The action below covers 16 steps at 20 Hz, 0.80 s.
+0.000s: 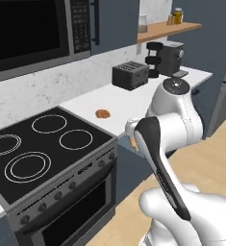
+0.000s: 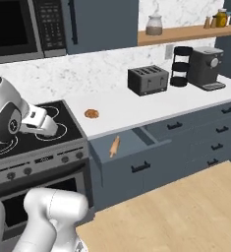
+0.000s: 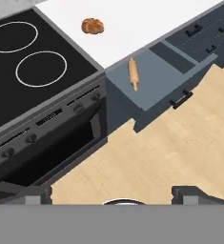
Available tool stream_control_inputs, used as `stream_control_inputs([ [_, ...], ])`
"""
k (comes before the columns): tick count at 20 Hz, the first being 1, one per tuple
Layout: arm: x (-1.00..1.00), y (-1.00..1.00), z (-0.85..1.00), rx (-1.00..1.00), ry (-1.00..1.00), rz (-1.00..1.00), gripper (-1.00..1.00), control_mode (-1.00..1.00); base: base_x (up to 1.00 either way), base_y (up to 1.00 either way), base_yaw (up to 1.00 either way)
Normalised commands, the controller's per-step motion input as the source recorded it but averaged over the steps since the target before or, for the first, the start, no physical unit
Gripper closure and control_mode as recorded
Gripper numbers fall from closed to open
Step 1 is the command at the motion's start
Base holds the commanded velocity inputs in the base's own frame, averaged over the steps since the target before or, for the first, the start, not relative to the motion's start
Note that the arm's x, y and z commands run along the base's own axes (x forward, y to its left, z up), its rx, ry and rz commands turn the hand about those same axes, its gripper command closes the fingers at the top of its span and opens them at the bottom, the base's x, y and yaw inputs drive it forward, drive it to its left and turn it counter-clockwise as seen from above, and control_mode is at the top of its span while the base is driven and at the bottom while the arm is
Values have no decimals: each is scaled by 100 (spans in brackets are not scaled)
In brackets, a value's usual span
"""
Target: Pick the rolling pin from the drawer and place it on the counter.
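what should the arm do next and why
Probably bring the gripper down over the rolling pin. The pin lies loose in the open drawer, far from the fingertips and not yet grasped, beside the stove.

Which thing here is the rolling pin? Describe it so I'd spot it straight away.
Start at the black stovetop; just right of it, below the white counter, a slate-blue drawer stands pulled open. The rolling pin lies inside, near its left end. It is a slim tan wooden stick, unlike the round brown cookie on the counter above.
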Motion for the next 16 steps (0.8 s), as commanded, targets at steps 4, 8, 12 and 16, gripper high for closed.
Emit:
stream_control_inputs([
  [4,0,0,0,0,0,0,-100,100,28,56,-17],
  [8,0,0,0,0,0,0,-100,100,52,48,-10],
  [12,0,0,0,0,0,0,-100,100,51,17,-2],
  [16,12,-41,0,0,6,-7,-100,-100,14,-7,-1],
])
